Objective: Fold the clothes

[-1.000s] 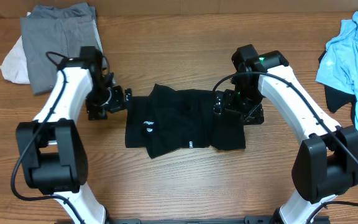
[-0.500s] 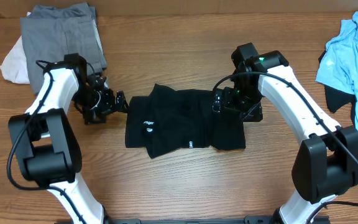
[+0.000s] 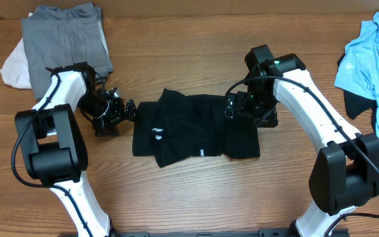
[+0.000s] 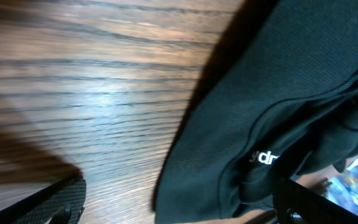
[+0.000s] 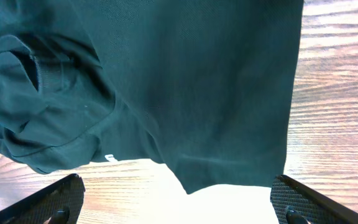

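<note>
A black short-sleeved shirt (image 3: pixel 196 128) lies folded into a rough rectangle in the middle of the wooden table, with small white label marks showing. My left gripper (image 3: pixel 125 112) is open and empty just off the shirt's left edge. In the left wrist view the shirt (image 4: pixel 272 99) fills the right half, with the open fingers (image 4: pixel 179 208) at the bottom corners. My right gripper (image 3: pixel 237 108) is open and empty above the shirt's right part. In the right wrist view the shirt (image 5: pixel 185 81) lies flat between the spread fingers (image 5: pixel 179 208).
A folded grey garment (image 3: pixel 64 43) lies on a white one (image 3: pixel 15 66) at the back left. A light blue garment (image 3: pixel 370 59) is heaped over something dark at the right edge. The table's wall runs along the back.
My left arm turned a little in place, ending a little lower beside the shirt's left edge. The right arm and the shirt have hardly moved.
</note>
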`<state>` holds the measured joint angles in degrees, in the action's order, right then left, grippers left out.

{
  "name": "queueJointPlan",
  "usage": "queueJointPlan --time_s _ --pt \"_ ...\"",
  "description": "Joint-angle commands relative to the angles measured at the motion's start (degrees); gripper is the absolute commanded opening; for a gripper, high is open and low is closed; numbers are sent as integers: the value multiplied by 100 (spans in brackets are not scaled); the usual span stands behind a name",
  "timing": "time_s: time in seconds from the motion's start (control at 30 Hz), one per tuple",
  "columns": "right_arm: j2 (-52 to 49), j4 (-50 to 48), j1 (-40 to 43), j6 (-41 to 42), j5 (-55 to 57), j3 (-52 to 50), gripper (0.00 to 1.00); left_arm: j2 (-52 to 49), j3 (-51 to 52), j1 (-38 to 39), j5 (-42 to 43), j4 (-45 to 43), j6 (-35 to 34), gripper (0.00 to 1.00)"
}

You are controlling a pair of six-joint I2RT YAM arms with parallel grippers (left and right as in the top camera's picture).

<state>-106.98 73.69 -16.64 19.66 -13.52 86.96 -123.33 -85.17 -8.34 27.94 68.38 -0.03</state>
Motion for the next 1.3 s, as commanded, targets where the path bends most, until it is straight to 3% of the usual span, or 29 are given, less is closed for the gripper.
queueJointPlan --time_s 0.0,0.43,0.6,0.77,0.9,1.03,1.1,1.27 --pt "149 -79 0 -17 11 116 100 -966 262 389 22 -256 177 98" --pt "149 -103 0 -17 -4 116 100 -1425 264 1222 13 -330 179 95" --pt "149 -125 0 -17 -4 116 100 -1425 264 1364 15 -354 179 60" --pt "149 -138 0 -17 -4 116 100 -1425 264 1412 22 -372 177 49" --pt "149 -140 0 -17 -4 116 100 -1425 262 1414 26 -398 122 23" --pt "149 -142 0 -17 -4 116 100 -1425 262 1414 26 -396 -2 20" --pt "149 -138 0 -17 -4 116 100 -1425 262 1414 22 -417 2 4" --pt "149 -138 0 -17 -4 114 100 -1425 260 1414 -37 -433 2 4"
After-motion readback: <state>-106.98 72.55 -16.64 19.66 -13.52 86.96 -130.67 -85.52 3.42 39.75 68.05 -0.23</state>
